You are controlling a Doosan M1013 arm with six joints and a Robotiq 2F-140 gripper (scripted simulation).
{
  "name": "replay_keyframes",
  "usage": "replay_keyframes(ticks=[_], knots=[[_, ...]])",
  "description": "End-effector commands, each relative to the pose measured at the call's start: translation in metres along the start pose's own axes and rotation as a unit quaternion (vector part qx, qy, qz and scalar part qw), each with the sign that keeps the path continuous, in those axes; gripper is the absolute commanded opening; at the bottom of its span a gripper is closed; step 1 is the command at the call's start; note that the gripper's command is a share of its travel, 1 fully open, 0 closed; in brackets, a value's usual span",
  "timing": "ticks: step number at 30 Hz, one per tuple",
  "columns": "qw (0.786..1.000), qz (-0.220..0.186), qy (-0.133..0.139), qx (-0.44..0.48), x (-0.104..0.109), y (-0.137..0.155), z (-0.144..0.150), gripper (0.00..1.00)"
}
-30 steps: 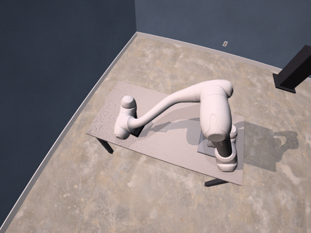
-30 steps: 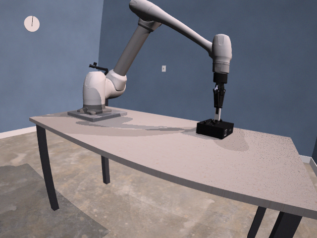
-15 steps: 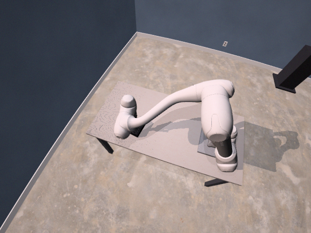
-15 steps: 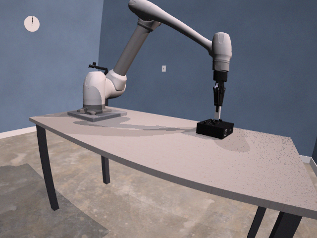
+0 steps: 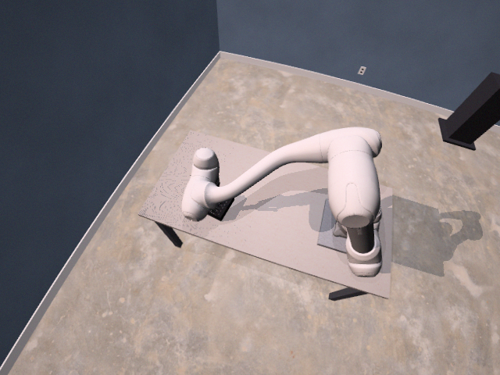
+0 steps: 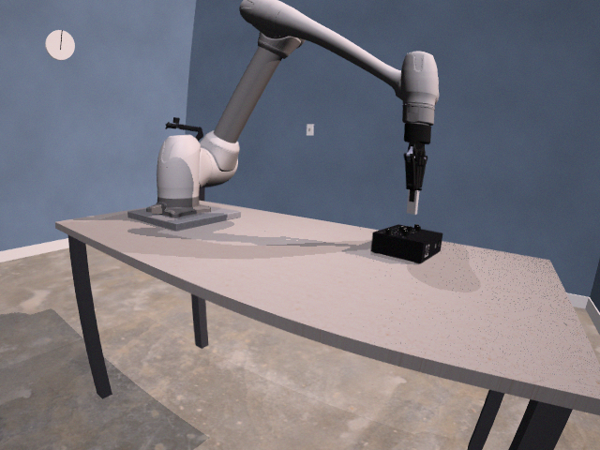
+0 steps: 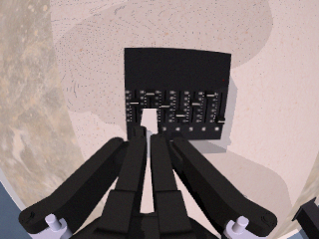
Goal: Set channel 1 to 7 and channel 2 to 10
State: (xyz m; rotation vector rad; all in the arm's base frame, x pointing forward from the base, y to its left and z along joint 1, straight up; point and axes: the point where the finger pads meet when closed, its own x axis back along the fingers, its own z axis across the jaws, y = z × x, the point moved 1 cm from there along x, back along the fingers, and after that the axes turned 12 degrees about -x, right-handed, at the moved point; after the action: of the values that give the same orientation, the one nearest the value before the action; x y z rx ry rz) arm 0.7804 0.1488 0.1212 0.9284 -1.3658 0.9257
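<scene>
Shut jaws hang above the squarish lighting desk, faders parallel.

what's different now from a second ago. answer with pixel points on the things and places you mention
The gripper [image 6: 412, 213] [image 7: 150, 119] has risen off the lighting desk [image 6: 406, 244] [image 7: 176, 70], leaving a gap above it. I can't see it taking hold of or letting go of anything; it is shut on nothing now. The desk and the arm's base [image 6: 178, 179] stayed put.
</scene>
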Motion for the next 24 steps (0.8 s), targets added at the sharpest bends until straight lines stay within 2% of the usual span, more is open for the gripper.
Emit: replay_keyframes(ticks=[1, 11, 12, 24], knots=[[1.0, 0.0, 0.0, 0.0, 0.001, 0.0, 0.0, 0.1], [1.0, 0.0, 0.0, 0.0, 0.001, 0.0, 0.0, 0.1], [1.0, 0.0, 0.0, 0.0, 0.001, 0.0, 0.0, 1.0], [1.0, 0.0, 0.0, 0.0, 0.018, 0.0, 0.0, 1.0]])
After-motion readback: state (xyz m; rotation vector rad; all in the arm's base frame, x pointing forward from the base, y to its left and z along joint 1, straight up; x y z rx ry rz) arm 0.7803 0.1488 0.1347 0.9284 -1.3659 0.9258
